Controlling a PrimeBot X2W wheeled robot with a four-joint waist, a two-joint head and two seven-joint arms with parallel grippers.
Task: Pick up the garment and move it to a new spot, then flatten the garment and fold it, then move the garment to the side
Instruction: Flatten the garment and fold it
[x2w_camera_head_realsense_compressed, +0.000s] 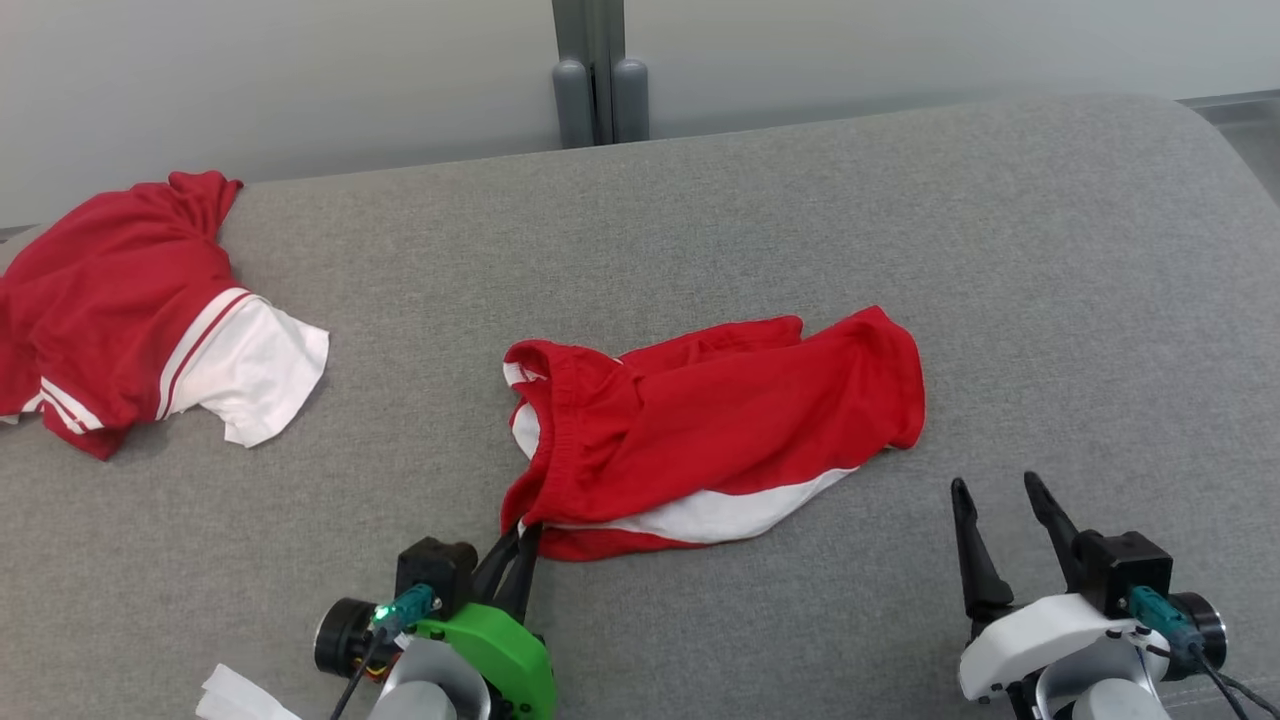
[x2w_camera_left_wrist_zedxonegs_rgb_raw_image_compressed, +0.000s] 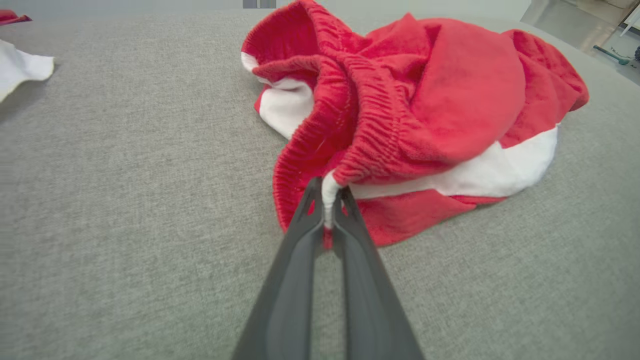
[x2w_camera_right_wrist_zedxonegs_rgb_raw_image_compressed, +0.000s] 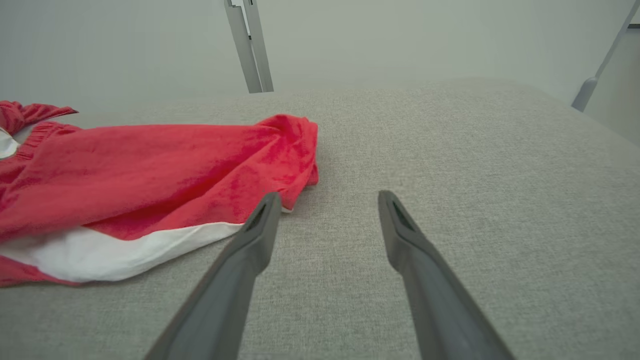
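While the grey cushion (x2w_camera_head_realsense_compressed: 700, 220) carries the red shorts (x2w_camera_head_realsense_compressed: 720, 420) just ahead of your fingers, your left gripper (x2w_camera_left_wrist_zedxonegs_rgb_raw_image_compressed: 327, 194) pinches their waistband corner; your right gripper (x2w_camera_right_wrist_zedxonegs_rgb_raw_image_compressed: 328, 196) stands spread and empty, near their hem.

Garment: the red shorts (x2w_camera_head_realsense_compressed: 720, 430) you are working on, made of soft fleecy cloth, with a white panel along the near lower edge and white showing inside the waist.
Shape: crumpled and loosely bunched. The gathered elastic waistband is twisted and folded over itself at your left end.
Position: near the middle of the grey padded surface (x2w_camera_head_realsense_compressed: 800, 220), lying across it, with the leg end pointing to your right.
Contact: your left gripper (x2w_camera_head_realsense_compressed: 525, 535) is closed on a small fold at the near waistband corner, where red meets white. The rest of the cloth rests on the surface.
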